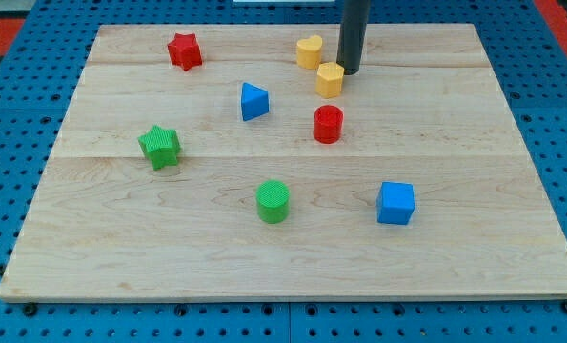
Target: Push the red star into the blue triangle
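The red star (184,50) lies near the view's top left of the wooden board (474,257). The blue triangle (253,101) lies below and to the right of it, well apart. My tip (348,70) stands near the view's top, right of centre, just right of a yellow hexagon block (330,80) and right of a yellow heart-like block (310,51). The tip is far to the right of the red star and up and right of the blue triangle.
A red cylinder (328,124) stands right of the blue triangle. A green star (159,146) lies at the left, a green cylinder (273,201) at bottom centre, a blue cube (395,203) at bottom right. Blue pegboard (16,86) surrounds the board.
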Controlling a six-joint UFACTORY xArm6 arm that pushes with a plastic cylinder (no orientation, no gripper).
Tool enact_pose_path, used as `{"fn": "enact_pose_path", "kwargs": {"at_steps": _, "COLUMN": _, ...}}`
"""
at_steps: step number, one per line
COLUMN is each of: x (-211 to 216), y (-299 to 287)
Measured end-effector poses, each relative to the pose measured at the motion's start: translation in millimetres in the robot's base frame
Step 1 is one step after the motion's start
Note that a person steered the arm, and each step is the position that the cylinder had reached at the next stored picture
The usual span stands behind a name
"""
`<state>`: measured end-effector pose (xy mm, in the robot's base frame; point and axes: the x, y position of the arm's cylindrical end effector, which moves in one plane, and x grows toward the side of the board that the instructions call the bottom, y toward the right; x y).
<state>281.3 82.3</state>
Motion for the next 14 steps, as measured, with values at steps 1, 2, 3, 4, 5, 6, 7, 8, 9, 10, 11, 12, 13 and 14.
{"fn": "enact_pose_path", "kwargs": {"at_steps": 1, "x": -2.0, "y": 0.0}}
{"fn": "enact_pose_path", "kwargs": {"at_steps": 2, "x": -2.0, "y": 8.7}}
{"fn": "enact_pose_path", "kwargs": {"at_steps": 3, "x": -2.0, "y": 33.4}}
{"fn": "enact_pose_path", "kwargs": {"at_steps": 4, "x": -2.0, "y": 35.1}}
{"fn": "enact_pose_path", "kwargs": {"at_steps": 5, "x": 3.6, "y": 88.5}}
{"fn": "enact_pose_path", "kwargs": {"at_steps": 6, "x": -9.8, "y": 107.5}}
{"fn": "enact_pose_path", "kwargs": {"at_steps": 7, "x": -10.4, "y": 117.9}}
{"fn": "enact_pose_path", "kwargs": {"at_steps": 8, "x": -38.3, "y": 126.5}}
{"fn": "enact_pose_path", "kwargs": {"at_steps": 9, "x": -66.9, "y": 78.5}}
{"fn": "enact_pose_path", "kwargs": {"at_steps": 10, "x": -60.9, "y": 67.6}}
{"fn": "enact_pose_path", "kwargs": {"at_steps": 11, "x": -62.2, "y": 41.9}}
{"fn": "enact_pose_path", "kwargs": {"at_steps": 12, "x": -66.8, "y": 30.7}}
{"fn": "enact_pose_path", "kwargs": {"at_steps": 13, "x": -74.0, "y": -48.9}}
{"fn": "enact_pose_path", "kwargs": {"at_steps": 14, "x": -87.3, "y": -93.1}}
